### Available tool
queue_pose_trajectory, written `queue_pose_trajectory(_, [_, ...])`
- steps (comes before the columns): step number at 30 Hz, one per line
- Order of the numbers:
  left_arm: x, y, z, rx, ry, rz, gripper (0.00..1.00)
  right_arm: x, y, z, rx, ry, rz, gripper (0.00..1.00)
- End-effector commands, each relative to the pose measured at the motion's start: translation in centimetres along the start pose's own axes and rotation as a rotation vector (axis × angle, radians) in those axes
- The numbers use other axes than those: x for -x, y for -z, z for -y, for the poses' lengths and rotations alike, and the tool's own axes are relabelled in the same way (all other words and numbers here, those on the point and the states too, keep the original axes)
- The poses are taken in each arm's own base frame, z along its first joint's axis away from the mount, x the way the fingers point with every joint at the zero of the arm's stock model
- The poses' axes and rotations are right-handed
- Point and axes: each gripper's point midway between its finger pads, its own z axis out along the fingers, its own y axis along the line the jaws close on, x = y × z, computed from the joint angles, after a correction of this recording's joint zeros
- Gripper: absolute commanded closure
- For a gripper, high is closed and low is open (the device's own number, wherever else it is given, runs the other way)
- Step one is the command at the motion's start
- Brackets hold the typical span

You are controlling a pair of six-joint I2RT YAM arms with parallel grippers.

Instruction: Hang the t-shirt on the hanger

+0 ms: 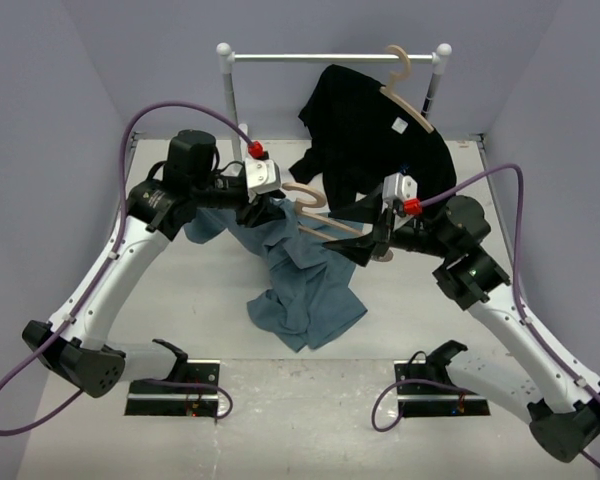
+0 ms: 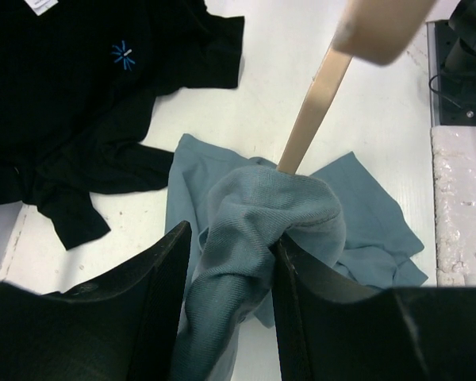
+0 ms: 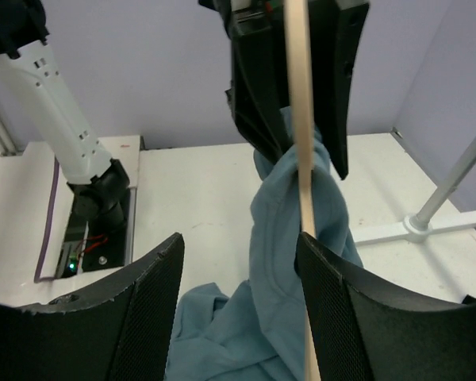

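Observation:
The slate-blue t-shirt (image 1: 305, 295) lies crumpled mid-table, one end lifted. My left gripper (image 1: 263, 212) is shut on a bunched fold of it (image 2: 254, 214), well above the table. The tan wooden hanger (image 1: 345, 226) hangs in the air between the grippers, and one arm (image 2: 313, 111) goes into the lifted fabric. My right gripper (image 1: 365, 245) has its jaws wide apart (image 3: 239, 242). The hanger arm (image 3: 299, 119) lies along the inner edge of its right finger, with the t-shirt (image 3: 293, 238) draped behind.
A black shirt (image 1: 365, 130) hangs on a twin hanger (image 1: 405, 90) from the white rail (image 1: 330, 57) at the back, its lower part lying on the table (image 2: 79, 103). The rail's foot (image 3: 428, 226) stands at the right. Purple walls enclose the table.

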Motion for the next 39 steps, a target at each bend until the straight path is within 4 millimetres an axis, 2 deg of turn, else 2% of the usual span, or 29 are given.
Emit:
queue_pose_trajectory(1, [2.2,0.5,0.3,-0.016,-0.04,0.06,1.0,4.9,-1.4,0.9,0.0,0.038,0.147,0.4])
queue_pose_trajectory(3, [2.2,0.4,0.5,-0.027,-0.038,0.063,1.0,5.4,-2.0,0.9,0.027,0.041,0.163,0.4])
queue_pose_trajectory(7, [2.0,0.2,0.7,-0.048,-0.036,0.066,1.0,6.8,-2.9,2.0,0.001,0.042,0.181,0.4])
queue_pose_trajectory(8, [2.0,0.2,0.8,-0.051,-0.035,0.066,1.0,7.1,-3.0,2.1,0.004,0.042,0.183,0.43])
queue_pose_trajectory(12, [2.0,0.1,0.8,-0.053,-0.031,0.065,1.0,7.6,-3.4,1.3,0.066,0.042,0.18,0.67])
queue_pose_trajectory(14, [1.8,0.1,0.7,-0.05,-0.02,0.06,1.0,7.8,-3.6,1.0,0.089,0.032,0.192,0.69])
queue_pose_trajectory(15, [1.7,-0.1,0.6,-0.051,-0.015,0.056,1.0,7.7,-3.7,0.8,0.1,0.021,0.19,0.73])
queue_pose_trajectory(16, [1.6,-0.1,0.6,-0.05,-0.013,0.054,1.0,7.4,-3.8,0.7,0.114,0.017,0.182,0.94])
queue_pose_trajectory(17, [1.5,-0.1,0.6,-0.05,-0.012,0.053,1.0,7.2,-3.8,0.7,0.121,0.013,0.176,1.0])
queue_pose_trajectory(21, [1.6,-0.1,-0.2,-0.006,-0.002,0.042,0.98,6.3,-3.7,0.7,0.11,0.02,0.18,1.0])
queue_pose_trajectory(22, [1.6,0.0,-0.4,0.01,0.006,0.04,0.84,6.3,-3.6,0.8,0.095,0.028,0.186,1.0])
queue_pose_trajectory(23, [1.7,0.0,-0.6,0.029,0.015,0.043,0.36,6.4,-3.3,0.9,0.08,0.05,0.19,1.0])
queue_pose_trajectory(25, [1.7,0.1,-0.8,0.045,0.011,0.042,0.1,6.4,-3.0,1.3,0.045,0.058,0.185,1.0])
queue_pose_trajectory(26, [1.7,0.1,-0.7,0.044,0.007,0.044,0.0,6.3,-2.9,1.3,0.04,0.059,0.181,1.0])
queue_pose_trajectory(30, [0.9,0.9,-1.3,0.109,-0.012,-0.003,0.0,6.4,-2.1,1.8,0.006,0.063,0.185,1.0])
queue_pose_trajectory(32, [1.1,1.6,-0.9,0.112,-0.046,-0.018,0.0,6.5,-1.7,1.9,-0.008,0.066,0.184,1.0])
queue_pose_trajectory(33, [1.0,2.0,-0.5,0.105,-0.061,-0.03,0.04,6.5,-1.5,2.1,-0.017,0.065,0.181,1.0])
queue_pose_trajectory(34, [1.0,2.3,-0.1,0.092,-0.073,-0.036,0.13,6.5,-1.3,2.2,-0.025,0.065,0.179,1.0])
queue_pose_trajectory(36, [1.1,2.6,0.5,0.072,-0.088,-0.033,0.38,6.6,-0.9,2.3,-0.037,0.073,0.177,1.0])
queue_pose_trajectory(37, [1.1,2.6,0.7,0.068,-0.088,-0.031,0.45,6.7,-0.8,2.3,-0.041,0.076,0.175,1.0])
queue_pose_trajectory(39, [0.7,2.3,0.8,0.054,-0.078,-0.035,0.52,6.7,-0.6,2.2,-0.04,0.08,0.172,1.0])
